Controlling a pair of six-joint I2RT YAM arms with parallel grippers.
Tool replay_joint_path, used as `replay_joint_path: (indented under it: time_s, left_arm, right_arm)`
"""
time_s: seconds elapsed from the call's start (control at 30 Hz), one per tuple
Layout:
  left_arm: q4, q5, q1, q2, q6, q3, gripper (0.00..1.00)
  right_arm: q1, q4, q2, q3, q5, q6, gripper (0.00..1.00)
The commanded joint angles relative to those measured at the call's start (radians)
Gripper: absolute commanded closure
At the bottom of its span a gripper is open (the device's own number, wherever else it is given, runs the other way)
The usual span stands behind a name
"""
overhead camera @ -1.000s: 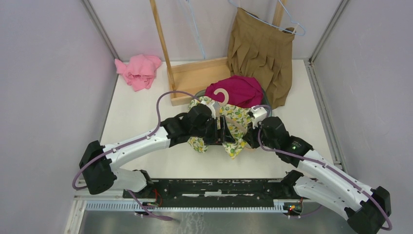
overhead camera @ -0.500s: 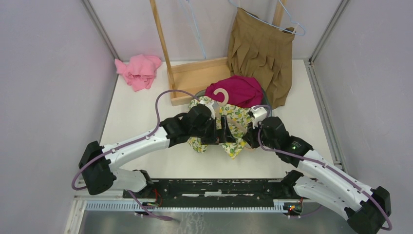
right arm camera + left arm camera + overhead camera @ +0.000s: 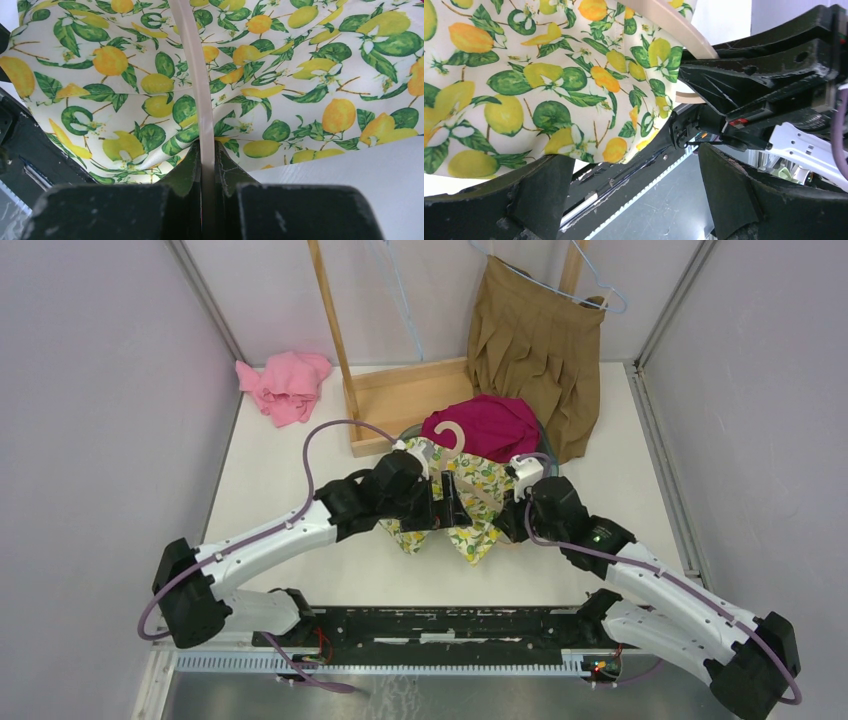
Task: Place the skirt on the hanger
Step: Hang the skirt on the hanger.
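We see the lemon-print skirt (image 3: 478,537) bunched in the middle of the table (image 3: 280,480), between our two grippers, with the beige hanger (image 3: 192,60) lying across it. Our right gripper (image 3: 207,159) is clamped on the hanger's bar. Our left gripper (image 3: 634,167) has its fingers spread apart, and the skirt's edge lies just over one of them.

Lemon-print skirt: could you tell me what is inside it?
A beige hanger pokes out, clamped by the right gripper; the rest inside is covered by the skirt.
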Motion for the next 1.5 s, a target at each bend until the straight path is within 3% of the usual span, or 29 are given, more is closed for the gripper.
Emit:
replay_joint_path:
  time_s: [0.0,1.47]
  left_arm:
    - [0.034,-0.029,0.004,-0.070,0.035,-0.013,0.01]
    - [0.072,-0.100,0.007,-0.170,0.023,-0.110,0.01]
  right_arm:
    - [-0.010,0.072,-0.010,0.012,0.073,0.022,0.99]
    - [-0.010,0.096,0.009,0.012,0.032,0.039,0.99]
